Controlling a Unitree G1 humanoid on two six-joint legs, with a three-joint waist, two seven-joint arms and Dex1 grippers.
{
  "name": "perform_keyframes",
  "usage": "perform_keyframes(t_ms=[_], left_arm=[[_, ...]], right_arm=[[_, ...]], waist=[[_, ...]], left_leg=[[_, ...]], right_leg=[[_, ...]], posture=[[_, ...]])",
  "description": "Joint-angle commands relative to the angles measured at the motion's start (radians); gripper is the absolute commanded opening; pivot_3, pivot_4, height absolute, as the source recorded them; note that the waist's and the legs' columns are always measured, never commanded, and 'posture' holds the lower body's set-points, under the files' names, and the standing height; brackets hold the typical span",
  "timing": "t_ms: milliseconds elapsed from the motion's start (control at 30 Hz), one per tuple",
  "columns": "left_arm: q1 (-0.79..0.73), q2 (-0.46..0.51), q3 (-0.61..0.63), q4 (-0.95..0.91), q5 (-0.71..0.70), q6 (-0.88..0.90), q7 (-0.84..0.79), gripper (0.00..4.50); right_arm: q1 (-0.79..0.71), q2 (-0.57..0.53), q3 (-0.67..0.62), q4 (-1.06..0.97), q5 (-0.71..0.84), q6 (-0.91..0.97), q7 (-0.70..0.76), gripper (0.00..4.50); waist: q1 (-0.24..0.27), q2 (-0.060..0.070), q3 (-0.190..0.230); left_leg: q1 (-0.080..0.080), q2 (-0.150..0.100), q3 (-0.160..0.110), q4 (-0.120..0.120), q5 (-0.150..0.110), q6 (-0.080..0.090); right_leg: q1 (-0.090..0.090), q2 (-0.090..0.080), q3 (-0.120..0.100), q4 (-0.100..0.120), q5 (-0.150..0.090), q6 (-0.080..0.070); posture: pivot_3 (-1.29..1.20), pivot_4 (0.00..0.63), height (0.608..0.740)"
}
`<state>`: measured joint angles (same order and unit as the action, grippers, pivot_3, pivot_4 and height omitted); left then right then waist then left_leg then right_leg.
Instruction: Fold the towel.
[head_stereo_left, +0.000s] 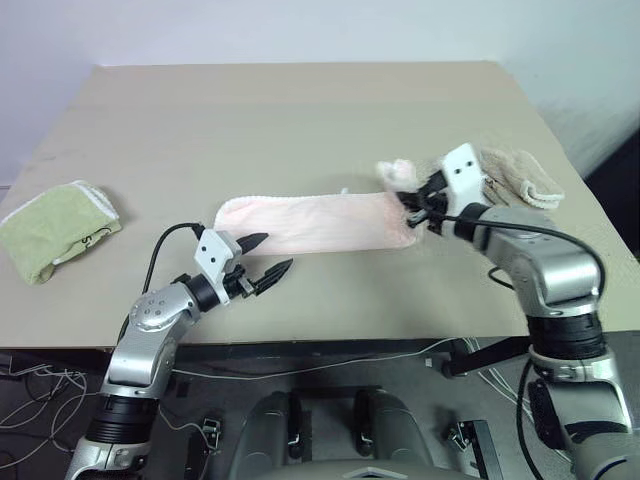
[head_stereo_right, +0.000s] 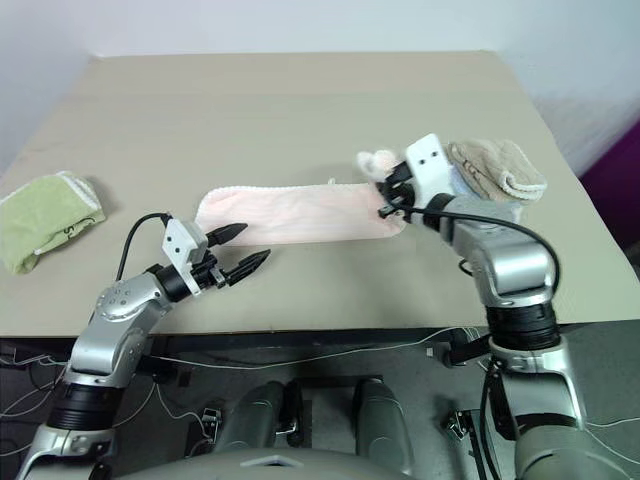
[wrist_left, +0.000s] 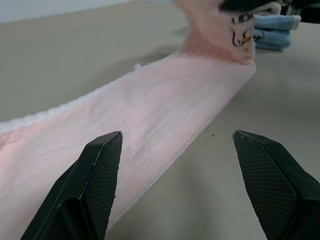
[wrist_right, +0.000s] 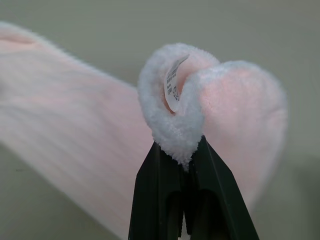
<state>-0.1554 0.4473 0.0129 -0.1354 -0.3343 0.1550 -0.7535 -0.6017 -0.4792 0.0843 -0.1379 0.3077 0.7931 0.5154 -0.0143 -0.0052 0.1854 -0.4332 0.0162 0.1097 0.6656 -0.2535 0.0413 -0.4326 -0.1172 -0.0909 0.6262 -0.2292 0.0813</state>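
The pale pink towel (head_stereo_left: 310, 222) lies stretched left to right across the middle of the table (head_stereo_left: 300, 110). Its right end (head_stereo_left: 398, 172) is lifted and curled, pinched at the edge by my right gripper (head_stereo_left: 412, 206), which is shut on it. The right wrist view shows the black fingers (wrist_right: 155, 190) clamped on the fluffy white-edged hem (wrist_right: 175, 130), with a small white label (wrist_right: 172, 85) in the curl. My left gripper (head_stereo_left: 275, 252) hangs open just in front of the towel's left end, touching nothing. In the left wrist view, the towel (wrist_left: 150, 110) runs away between those open fingertips (wrist_left: 107, 150).
A light green folded towel (head_stereo_left: 55, 228) lies at the table's left edge. A beige folded towel (head_stereo_left: 520, 172) sits at the right, behind my right gripper, with a light blue one (wrist_left: 275, 30) beside it. The table's front edge (head_stereo_left: 330, 342) runs just below both arms.
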Motion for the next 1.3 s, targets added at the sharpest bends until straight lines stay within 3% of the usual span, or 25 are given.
perform_keyframes(t_ms=[33, 200, 500, 633, 967, 1133, 1300], left_arm=[[-0.009, -0.005, -0.003, -0.015, 0.005, -0.026, -0.002, 3.69], [0.010, -0.006, 0.005, -0.033, 0.005, -0.028, 0.009, 3.69], [0.035, -0.004, 0.011, -0.057, 0.005, -0.026, 0.029, 3.69], [0.035, -0.002, 0.010, -0.058, 0.002, -0.024, 0.028, 3.69], [0.061, -0.002, 0.022, -0.089, -0.027, 0.000, 0.028, 3.69], [0.084, -0.013, 0.044, -0.120, -0.066, 0.026, 0.051, 3.69], [0.101, -0.017, 0.033, -0.139, -0.065, 0.052, 0.071, 3.69]], right_arm=[[-0.031, 0.051, 0.064, 0.048, -0.035, -0.057, 0.012, 0.02], [-0.029, 0.115, 0.135, 0.157, -0.088, -0.127, 0.029, 0.02], [-0.016, 0.123, 0.142, 0.188, -0.120, -0.155, 0.062, 0.02], [-0.003, 0.130, 0.107, 0.137, -0.077, -0.129, 0.088, 1.00], [0.075, 0.038, -0.009, -0.121, 0.035, -0.076, 0.155, 4.47], [0.044, 0.009, -0.084, -0.060, 0.029, -0.137, 0.134, 4.47], [-0.020, 0.073, -0.066, 0.169, -0.010, -0.260, 0.118, 2.80]], waist=[[0.001, 0.000, 0.000], [0.002, 0.000, 0.000], [0.001, 0.000, 0.000], [0.001, 0.000, 0.000], [0.003, 0.000, 0.000], [0.003, 0.000, 0.000], [-0.001, 0.000, 0.000]], left_leg=[[0.000, 0.000, 0.000, 0.000, 0.000, 0.000], [0.000, -0.001, 0.000, 0.001, 0.000, 0.000], [0.000, -0.001, 0.000, 0.001, 0.000, 0.000], [0.000, -0.001, 0.000, 0.001, 0.000, 0.000], [-0.001, -0.001, -0.001, 0.001, 0.000, 0.000], [-0.001, 0.000, -0.001, 0.001, 0.000, 0.000], [-0.001, 0.000, -0.001, 0.000, 0.000, 0.000]], right_leg=[[0.000, 0.000, 0.000, 0.000, 0.000, 0.000], [0.000, 0.000, -0.001, 0.000, 0.000, 0.000], [0.000, 0.000, -0.001, 0.001, 0.000, 0.000], [0.000, 0.000, -0.001, 0.001, 0.000, 0.000], [0.000, -0.001, -0.001, 0.000, 0.000, 0.000], [0.000, -0.001, -0.001, 0.000, 0.000, 0.000], [0.000, -0.001, -0.001, 0.000, 0.000, 0.000]], posture=[[0.00, 0.150, 0.740], [0.00, 0.150, 0.740], [0.00, 0.150, 0.740], [0.00, 0.150, 0.740], [0.00, 0.150, 0.740], [0.00, 0.150, 0.740], [0.00, 0.150, 0.740]])
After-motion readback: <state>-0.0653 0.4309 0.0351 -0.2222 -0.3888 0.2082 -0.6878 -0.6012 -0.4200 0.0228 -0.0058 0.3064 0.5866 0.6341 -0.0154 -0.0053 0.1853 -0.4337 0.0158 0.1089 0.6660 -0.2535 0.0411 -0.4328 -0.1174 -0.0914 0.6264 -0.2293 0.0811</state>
